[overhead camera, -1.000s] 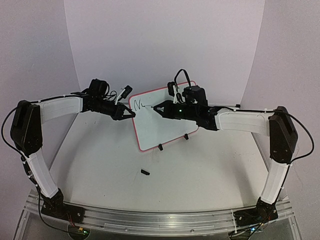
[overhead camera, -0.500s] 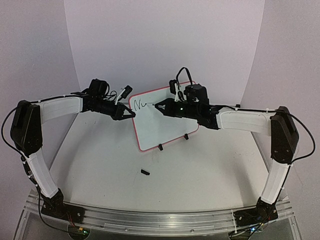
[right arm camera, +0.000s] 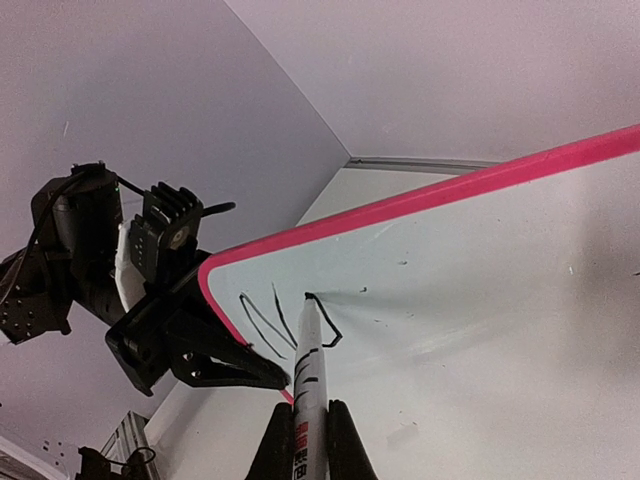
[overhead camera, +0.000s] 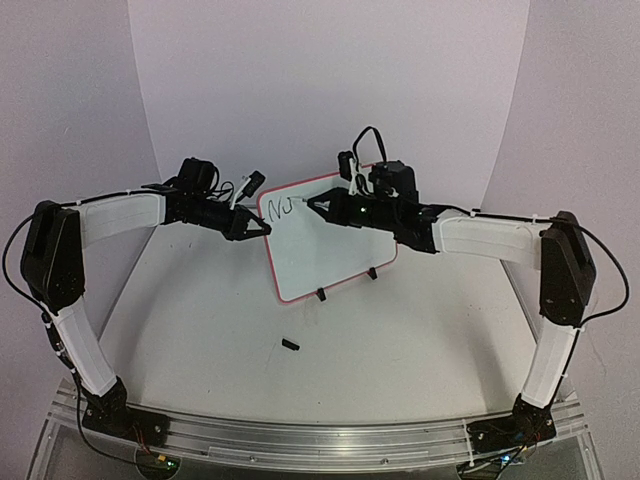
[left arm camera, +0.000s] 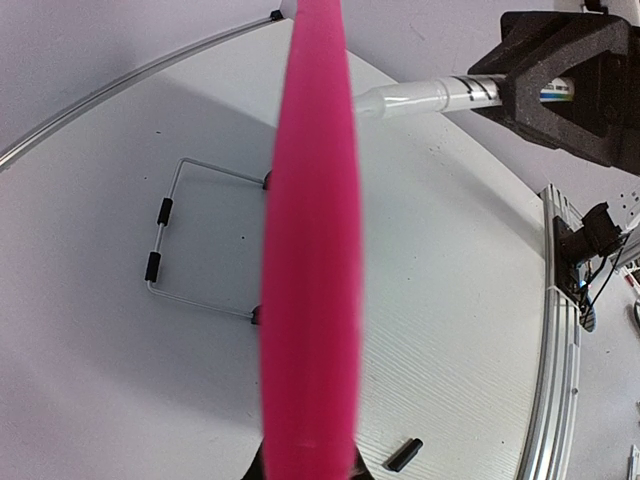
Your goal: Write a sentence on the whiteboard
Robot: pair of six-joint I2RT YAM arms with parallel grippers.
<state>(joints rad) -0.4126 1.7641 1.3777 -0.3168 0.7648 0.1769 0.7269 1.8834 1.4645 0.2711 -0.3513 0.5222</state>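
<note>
The whiteboard [overhead camera: 330, 250], with its red-pink frame, stands tilted on the table. My left gripper [overhead camera: 262, 229] is shut on its left edge; in the left wrist view that edge [left arm camera: 310, 250] is a blurred pink band running up from the jaws [left arm camera: 308, 472]. My right gripper [overhead camera: 322, 206] is shut on a black-and-white marker pen [right arm camera: 308, 385], whose tip touches the board's upper left. The sentence [right arm camera: 285, 318] stands as two thin black letters beside the tip, also seen from above as lettering [overhead camera: 283, 208].
A small black pen cap [overhead camera: 291, 345] lies on the table in front of the board. The board's wire stand [left arm camera: 160, 240] with black feet sits behind it. A metal rail [overhead camera: 300, 435] runs along the near edge. White walls enclose the back.
The right gripper has carried the marker tip up the board and added strokes to the second letter. The left gripper and the board have stayed still.
</note>
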